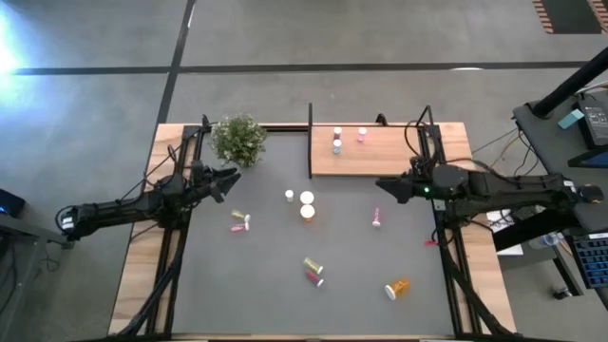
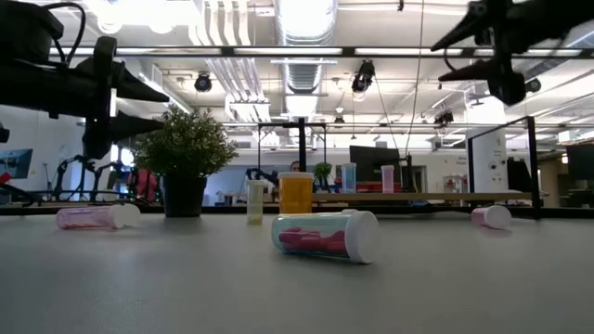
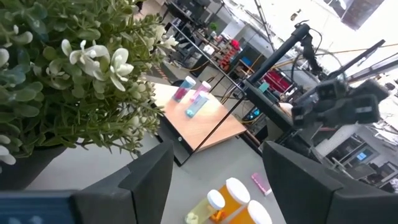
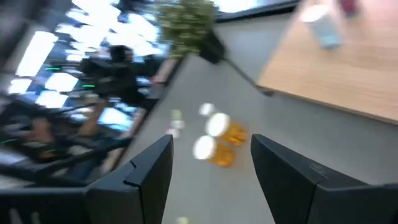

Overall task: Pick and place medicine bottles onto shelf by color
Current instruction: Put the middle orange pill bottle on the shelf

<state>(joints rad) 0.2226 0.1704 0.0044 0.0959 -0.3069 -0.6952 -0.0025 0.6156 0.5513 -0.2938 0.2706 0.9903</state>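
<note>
My left gripper (image 1: 233, 180) (image 3: 214, 149) hangs open above the table's left side, next to the plant, fingers level, nothing between them. My right gripper (image 1: 382, 187) (image 4: 211, 138) is open too, raised above the table's right side just before the shelf (image 1: 389, 157), tipped slightly down. Three small bottles (image 1: 337, 144) stand on the shelf's left part. On the table two orange bottles (image 1: 307, 211) and a white-capped yellow-green bottle (image 1: 290, 196) stand upright in the middle. Pink bottles (image 1: 239, 224) (image 1: 377, 218), a yellow-green and pink pair (image 1: 313, 271) and an orange bottle (image 1: 397, 287) lie on their sides.
A green bushy plant (image 1: 237, 139) in a dark pot stands at the far left, close to my left gripper. A black post (image 1: 310, 142) rises at the shelf's left end. A small red piece (image 1: 430, 241) lies by the table's right edge.
</note>
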